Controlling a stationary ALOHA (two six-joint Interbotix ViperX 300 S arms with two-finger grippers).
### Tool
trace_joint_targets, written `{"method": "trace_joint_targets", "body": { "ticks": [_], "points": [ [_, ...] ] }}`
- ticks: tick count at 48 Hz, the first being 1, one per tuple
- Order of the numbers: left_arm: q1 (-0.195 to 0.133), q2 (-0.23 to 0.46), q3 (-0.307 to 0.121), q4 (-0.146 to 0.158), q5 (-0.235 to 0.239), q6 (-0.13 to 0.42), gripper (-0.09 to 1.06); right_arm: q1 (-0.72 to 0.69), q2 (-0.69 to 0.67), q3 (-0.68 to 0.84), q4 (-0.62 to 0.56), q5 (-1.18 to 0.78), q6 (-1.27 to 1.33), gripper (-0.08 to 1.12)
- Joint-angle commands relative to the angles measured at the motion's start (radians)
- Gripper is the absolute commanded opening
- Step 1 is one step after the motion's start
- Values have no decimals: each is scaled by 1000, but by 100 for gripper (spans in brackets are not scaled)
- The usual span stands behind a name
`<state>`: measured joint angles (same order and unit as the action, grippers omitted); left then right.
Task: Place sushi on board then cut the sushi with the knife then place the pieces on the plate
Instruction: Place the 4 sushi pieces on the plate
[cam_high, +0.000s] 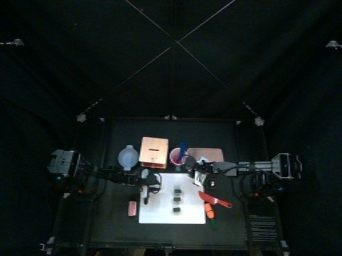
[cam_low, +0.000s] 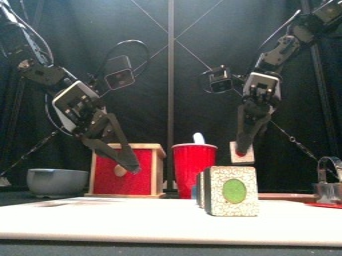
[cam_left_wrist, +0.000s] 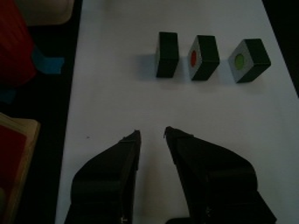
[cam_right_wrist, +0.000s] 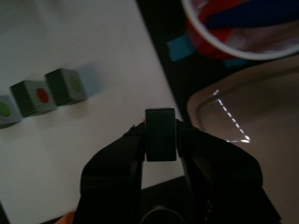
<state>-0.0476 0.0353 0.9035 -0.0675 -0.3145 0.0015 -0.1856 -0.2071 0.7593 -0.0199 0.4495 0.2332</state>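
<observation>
The black table (cam_high: 110, 230) stands inside black curtains, and you will find the flat white cutting board (cam_high: 177, 221) at its front middle.

1. Sushi: locate three dark green square sushi blocks (cam_left_wrist: 202, 57) standing in a short row on the board, slightly apart. Their faces show coloured centres: one red, one green, and one turned away from you.
2. Fourth dark green block (cam_right_wrist: 160, 122): note that it is off the board, clamped upright between the jaws of the right gripper (cam_right_wrist: 160, 140). It hangs near the board's right edge.
3. Left gripper (cam_left_wrist: 152, 138): observe it above bare board beside the row. Its jaws stand a narrow gap apart and hold nothing.
4. Flat pink tray (cam_right_wrist: 251, 109): it lies just past the held block, off the board.
5. Behind the board, from the front view, identify the red cup (cam_low: 194, 168), the pale wooden box with the red drawer front (cam_low: 107, 180) and the blue-grey bowl (cam_low: 54, 181).
</observation>
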Motion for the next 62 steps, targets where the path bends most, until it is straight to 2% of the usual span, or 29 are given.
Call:
{"method": "trace_joint_targets", "body": {
  "ticks": [1, 15, 38, 43, 55, 62],
  "points": [
    [3, -6, -9, -3, -9, -2, 71, -46, -32, 0, 3, -3, 2, 64],
    [3, -3, -9, -8, -9, -2, 71, -173, 29, 5, 44, -43, 2, 64],
    [3, -2, -9, -20, -9, 0, 71, -258, 77, 51, 66, -117, 0, 65],
    [3, -2, -11, -20, -9, 0, 71, -259, 77, 64, 66, -144, -2, 68],
    [3, 2, -14, -20, -9, -2, 71, -264, 92, 81, 66, -179, -2, 84],
    [2, 3, -14, -20, -9, -3, 71, -267, 91, 84, 63, -172, -2, 87]
  ]
}}
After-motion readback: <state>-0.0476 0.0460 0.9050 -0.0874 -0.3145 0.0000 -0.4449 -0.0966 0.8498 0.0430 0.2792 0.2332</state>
